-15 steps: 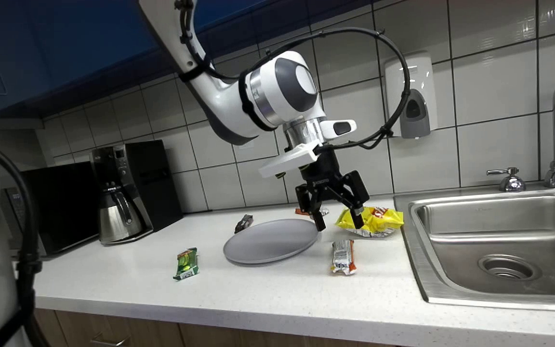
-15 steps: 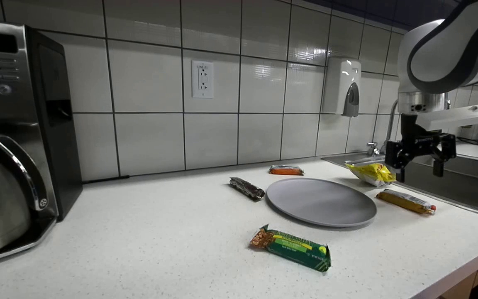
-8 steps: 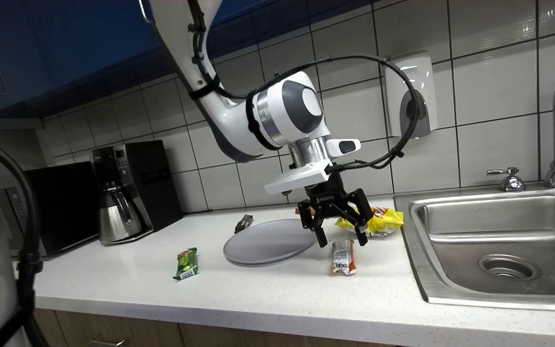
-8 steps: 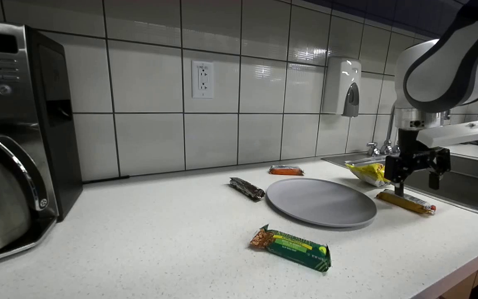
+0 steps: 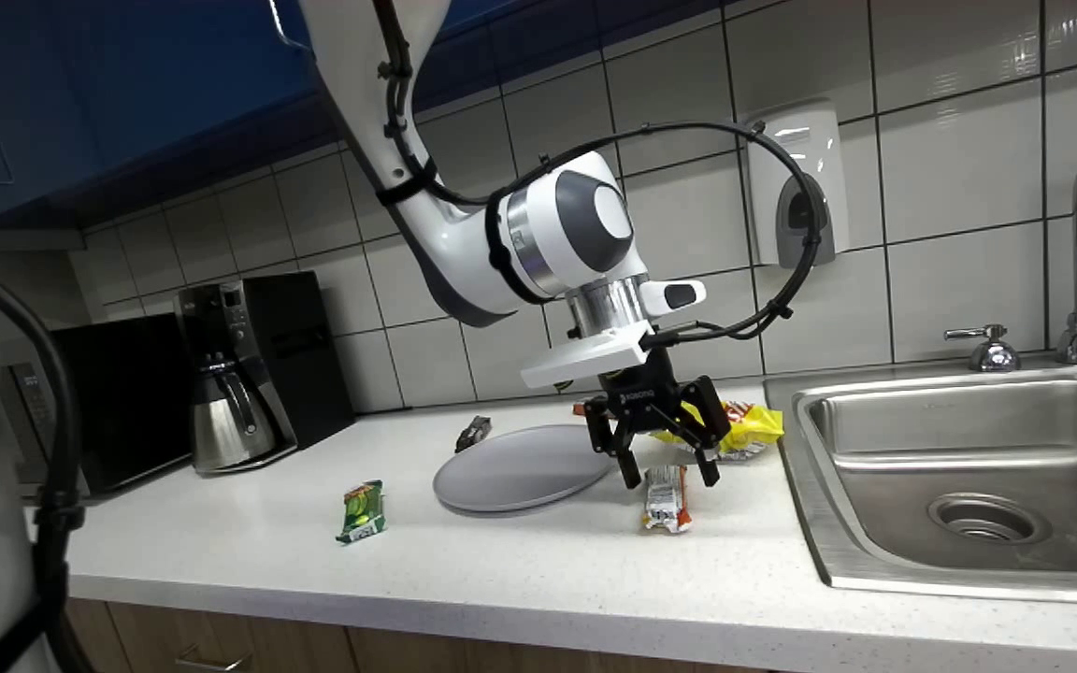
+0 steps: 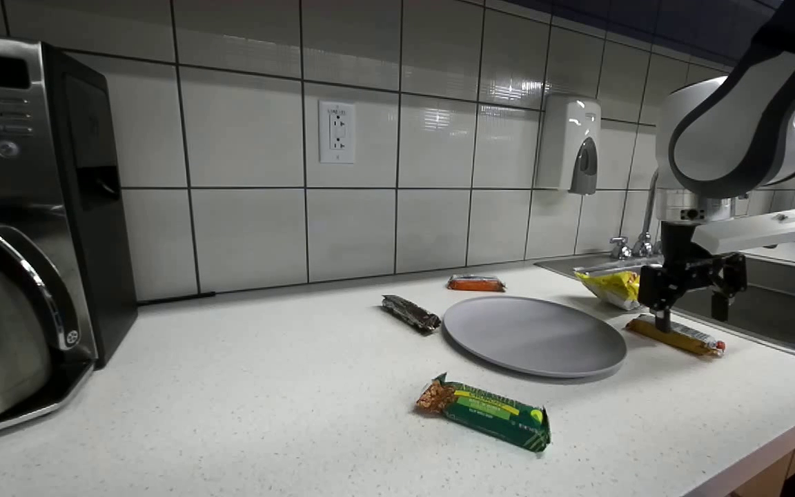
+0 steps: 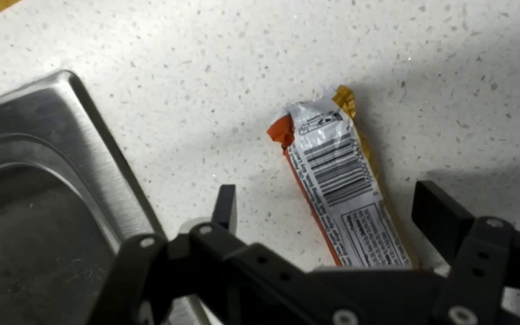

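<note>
My gripper [image 7: 325, 201] stands open above a wrapped snack bar [image 7: 345, 180] with a silver barcode back and orange and yellow edges. In the wrist view the bar lies slanted between the fingers, apart from both; its near end is hidden behind the gripper body. Both exterior views have the gripper [image 5: 671, 476] low over that bar [image 6: 677, 336], with nothing held. A grey plate [image 6: 535, 336] lies beside it. Behind the gripper is a yellow snack bag [image 5: 752, 425], partly covered by a finger in an exterior view.
A steel sink [image 7: 102, 167] borders the bar's side of the counter. Around the plate lie a green bar [image 6: 491, 414], a dark bar [image 6: 411, 314] and an orange bar [image 6: 475, 283]. A coffee maker [image 5: 263, 355] stands farther off, and a soap dispenser [image 5: 796, 187] hangs on the tiled wall.
The gripper has come down over the silver-backed bar, shifting slightly right in an exterior view, and slower in the last half second. It stays open; the objects on the counter have not moved.
</note>
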Robot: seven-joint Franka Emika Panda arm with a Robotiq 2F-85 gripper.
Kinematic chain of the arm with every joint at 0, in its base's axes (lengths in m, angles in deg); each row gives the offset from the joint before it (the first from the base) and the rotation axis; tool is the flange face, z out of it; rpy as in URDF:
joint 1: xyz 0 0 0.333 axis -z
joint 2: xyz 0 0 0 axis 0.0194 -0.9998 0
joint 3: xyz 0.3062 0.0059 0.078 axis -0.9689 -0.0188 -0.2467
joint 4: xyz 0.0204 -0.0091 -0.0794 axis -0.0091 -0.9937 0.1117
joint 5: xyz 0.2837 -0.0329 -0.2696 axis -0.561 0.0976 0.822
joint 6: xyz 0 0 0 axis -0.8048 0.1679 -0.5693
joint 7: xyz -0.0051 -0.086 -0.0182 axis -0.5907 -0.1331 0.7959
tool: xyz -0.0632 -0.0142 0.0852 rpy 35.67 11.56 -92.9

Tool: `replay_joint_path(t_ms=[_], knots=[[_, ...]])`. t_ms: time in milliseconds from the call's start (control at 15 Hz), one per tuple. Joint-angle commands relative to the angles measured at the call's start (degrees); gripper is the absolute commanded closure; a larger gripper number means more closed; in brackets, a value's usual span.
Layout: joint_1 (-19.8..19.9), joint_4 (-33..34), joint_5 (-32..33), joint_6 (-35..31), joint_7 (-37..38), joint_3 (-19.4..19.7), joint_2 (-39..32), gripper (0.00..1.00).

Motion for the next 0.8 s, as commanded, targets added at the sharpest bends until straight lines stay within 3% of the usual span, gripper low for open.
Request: replay_joint_path(t_ms=[0,333,733], knots=[[-0.30,0.09,-0.16,0.12,-0.15,0.29,0.00,0.00],[-0.30,0.10,-0.16,0.12,-0.15,0.29,0.00,0.00],[0.44,0.44,-1.55,-1.45,-6.16,-0.65,-0.59,0.00]])
